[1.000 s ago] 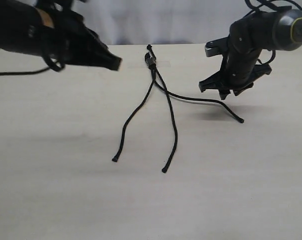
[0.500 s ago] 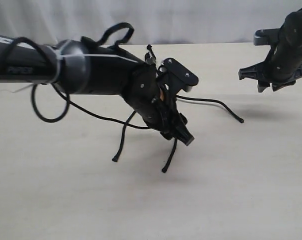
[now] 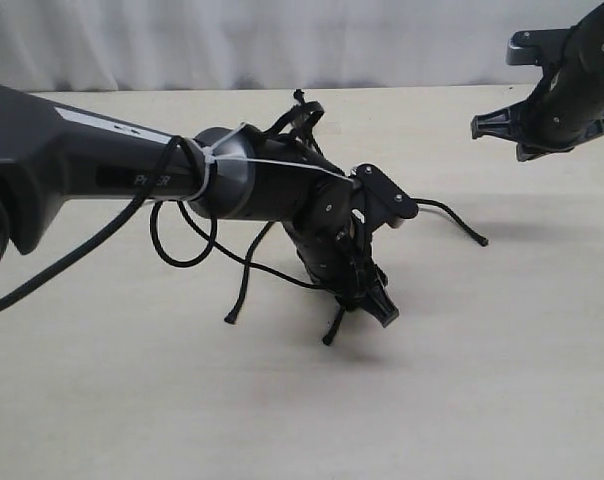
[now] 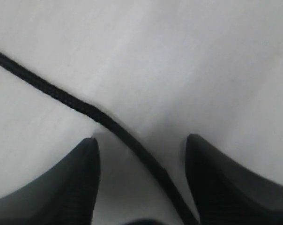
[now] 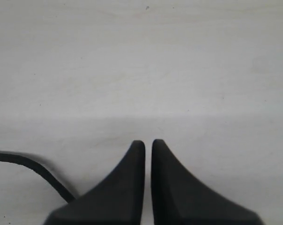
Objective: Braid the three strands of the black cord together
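The black cord lies on the table with its knotted end [image 3: 300, 98] at the back, mostly hidden behind my left arm. Of the three strands, the left one [image 3: 244, 285] and the right one [image 3: 454, 214] lie loose. My left gripper [image 3: 370, 302] has reached across the middle and stands low over the middle strand [image 3: 332, 330], near its tip. In the left wrist view the gripper [image 4: 141, 145] is open and that strand [image 4: 62, 96] runs between its fingers, untouched. My right gripper [image 3: 522, 152] hangs raised at the back right. It [image 5: 147, 143] is shut on nothing, with a strand [image 5: 33, 165] beside it.
The pale tabletop [image 3: 502, 380] carries only the cord. My left arm's looping cables [image 3: 172, 245] hang low over the left strand. A grey curtain [image 3: 232, 40] closes off the back.
My left arm has swept in from the back left, come down over the middle strand and moved toward its tip. My right gripper has left the right strand and risen to the back right.
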### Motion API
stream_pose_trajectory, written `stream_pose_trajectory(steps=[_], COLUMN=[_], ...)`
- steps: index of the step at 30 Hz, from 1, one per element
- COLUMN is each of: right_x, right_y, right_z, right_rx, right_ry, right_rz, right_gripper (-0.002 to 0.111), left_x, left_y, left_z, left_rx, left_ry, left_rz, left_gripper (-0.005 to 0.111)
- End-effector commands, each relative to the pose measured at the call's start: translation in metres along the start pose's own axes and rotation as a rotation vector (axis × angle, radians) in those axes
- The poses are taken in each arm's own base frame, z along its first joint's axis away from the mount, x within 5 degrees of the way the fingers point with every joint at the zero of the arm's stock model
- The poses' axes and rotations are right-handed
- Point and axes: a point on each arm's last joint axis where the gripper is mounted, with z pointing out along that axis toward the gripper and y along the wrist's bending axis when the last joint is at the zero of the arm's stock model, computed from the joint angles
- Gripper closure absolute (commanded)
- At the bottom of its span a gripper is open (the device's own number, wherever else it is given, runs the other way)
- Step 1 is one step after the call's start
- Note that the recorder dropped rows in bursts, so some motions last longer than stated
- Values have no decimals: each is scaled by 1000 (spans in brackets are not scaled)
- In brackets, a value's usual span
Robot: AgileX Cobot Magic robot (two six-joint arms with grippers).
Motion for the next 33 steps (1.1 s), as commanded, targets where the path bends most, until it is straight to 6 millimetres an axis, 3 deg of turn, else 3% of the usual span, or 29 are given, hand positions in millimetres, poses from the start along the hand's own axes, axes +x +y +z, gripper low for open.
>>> stream_pose_trajectory(steps=[1, 2, 3, 5, 7, 9, 13, 16, 19, 22, 27, 33], right_x=[-1, -1, -1, -1, -1, -2, -2, -1, -2, -2, -2, -2], right_y=[4, 4, 4, 4, 4, 4, 4, 5, 5, 5, 5, 5], right_z=[-3, -3, -3, -3, -3, -3, -3, -3, -3, -3, -3, -3], right_rx=[-15, -15, -15, -16, -16, -17, -17, -29, -32, -32, -32, -32], right_ry=[-18, -18, -20, -24, -24, -28, -28, -25, -30, -33, -33, -33], right_rz=[-2, -2, -2, -2, -2, -2, -2, 15, 17, 17, 17, 17], right_gripper=[104, 104, 104, 104, 104, 104, 104, 104, 104, 104, 104, 104], left_x=[2, 3, 6, 7, 6, -2, -7, 16, 39, 56, 82, 94], left_y=[-2, -2, -2, -2, -2, 6, 55, 104, 137, 151, 166, 166], left_z=[1, 3, 6, 6, 3, -21, -91, -111, -108, -99, -73, -31], left_rx=[8, 9, 12, 14, 13, -12, -98, -129, -148, -168, -205, -188], left_ry=[30, 42, 63, 75, 73, 27, -34, 58, 84, 68, -2, 37], left_rz=[7, 7, 9, 10, 12, 32, -30, -155, -251, -293, -328, -327], left_gripper=[72, 77, 91, 104, 107, 107, 107, 107, 107, 107, 107, 107])
